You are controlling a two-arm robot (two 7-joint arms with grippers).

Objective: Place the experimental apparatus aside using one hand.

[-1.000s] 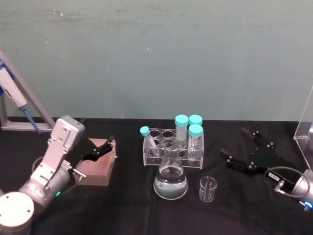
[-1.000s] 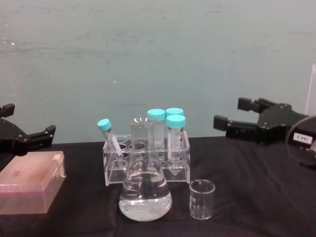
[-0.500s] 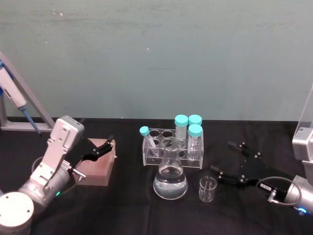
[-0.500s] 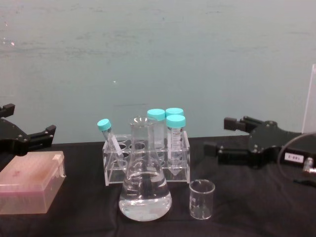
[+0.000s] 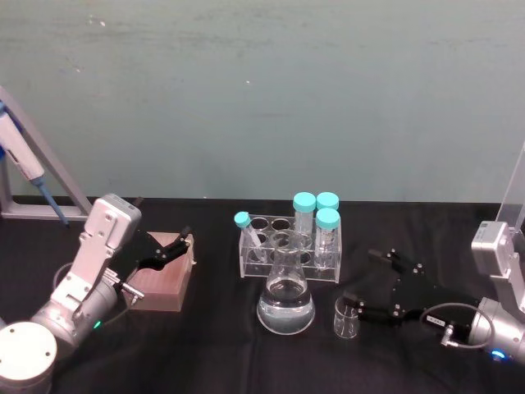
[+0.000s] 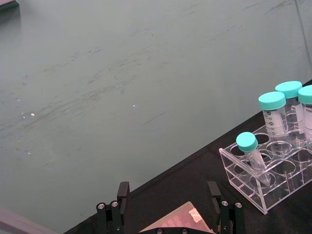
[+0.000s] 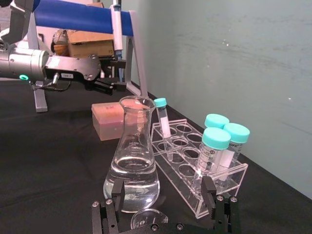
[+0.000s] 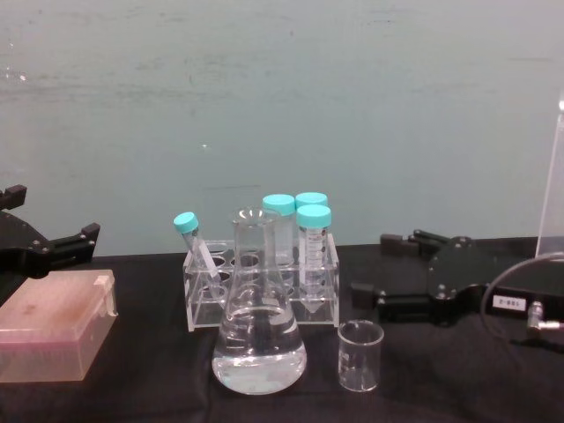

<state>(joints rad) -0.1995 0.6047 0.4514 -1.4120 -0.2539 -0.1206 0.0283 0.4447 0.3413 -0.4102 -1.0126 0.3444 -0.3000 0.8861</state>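
Black cloth covered the worktop, and a plain teal wall stood behind it. The right tool lay low over the cloth on the right side, its fingers spread wide and gripping nothing. The beaker stood upright at the tip of the nearer finger, and from the wrist its rim showed low between the two fingers. Whether either finger touched the glass could not be told.

Just left of the tool's tips, past the beaker, stood the flask, upright and about half full of clear liquid. Behind the flask and ahead-left of the tool was the clear rack. It held four teal-capped tubes, three upright at the end nearest the tool and one leaning at the far end. Flask and rack blocked the way leftward from the tool. A grey cable looped at its wrist, and a clear panel rose behind it at the right edge.

Well away on the far left, the left tool hung with its fingers apart over a pinkish box. Beyond that, a blue pipette leaned on a grey stand against the wall.
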